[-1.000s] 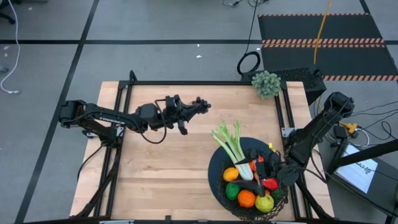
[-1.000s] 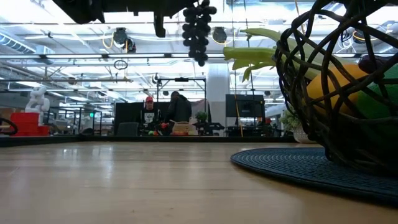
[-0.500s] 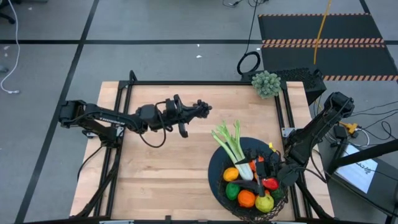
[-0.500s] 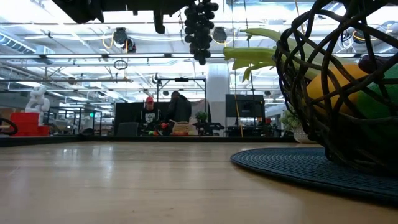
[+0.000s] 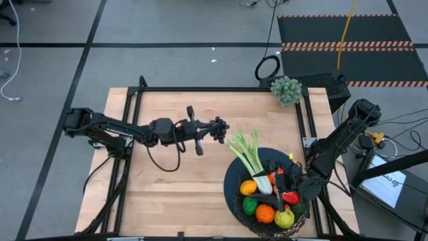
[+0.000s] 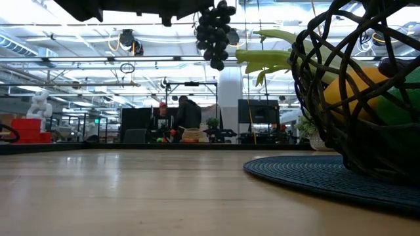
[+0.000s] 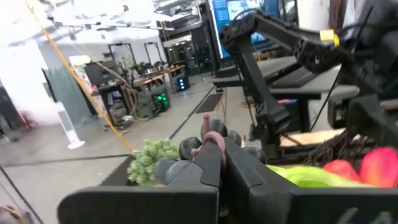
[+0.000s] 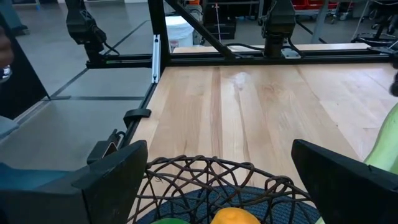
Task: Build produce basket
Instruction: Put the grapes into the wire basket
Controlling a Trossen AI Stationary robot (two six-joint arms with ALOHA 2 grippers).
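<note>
The dark grapes (image 5: pixel 217 129) hang lengthwise straight down from the left gripper (image 5: pixel 208 128), well above the table (image 5: pixel 174 181) and just short of the basket (image 5: pixel 234 191) rim, beside the celery stalk (image 5: pixel 249 157) leaning out of it. Its fingers (image 7: pixel 211 165) are clenched on what looks like the stem. The right gripper (image 5: pixel 294 184) sits over the basket's far side, fingers spread wide and holding nothing.

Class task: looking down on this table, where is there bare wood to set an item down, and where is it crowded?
Bare wood covers the table between its left edge and the basket, below the left claw carrying the grapes. The basket corner is crowded: celery, fruit and the right claw.
</note>
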